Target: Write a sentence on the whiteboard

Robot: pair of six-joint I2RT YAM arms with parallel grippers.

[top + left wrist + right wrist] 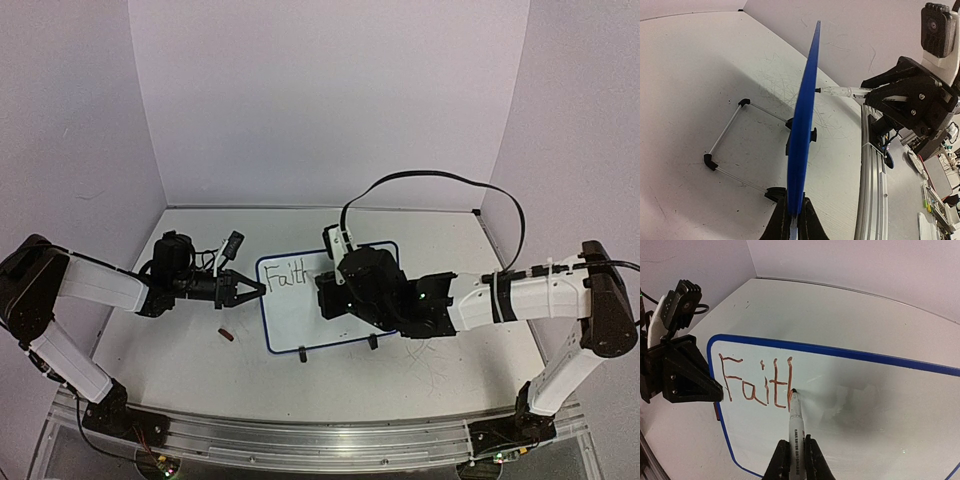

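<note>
The whiteboard [296,322], white with a dark-blue rim, stands tilted on the table between my arms. My left gripper [254,290] is shut on its left edge. In the left wrist view the board shows edge-on as a blue strip [805,125] clamped between the fingers of that gripper [794,221]. My right gripper [795,460] is shut on a white marker [796,426] whose dark tip touches the board. The sentence [756,382] reads "Fait" plus one upright stroke, in reddish-brown ink beside the marker tip. From above it shows at the board's upper left [287,274], with the right gripper [325,297] just beside it.
A small red cap [226,334] lies on the scuffed tabletop left of the board. Two black feet [302,354] sit under the board's near edge, and a thin wire prop [725,135] stands behind it. An aluminium rail [300,440] runs along the near edge. Walls enclose three sides.
</note>
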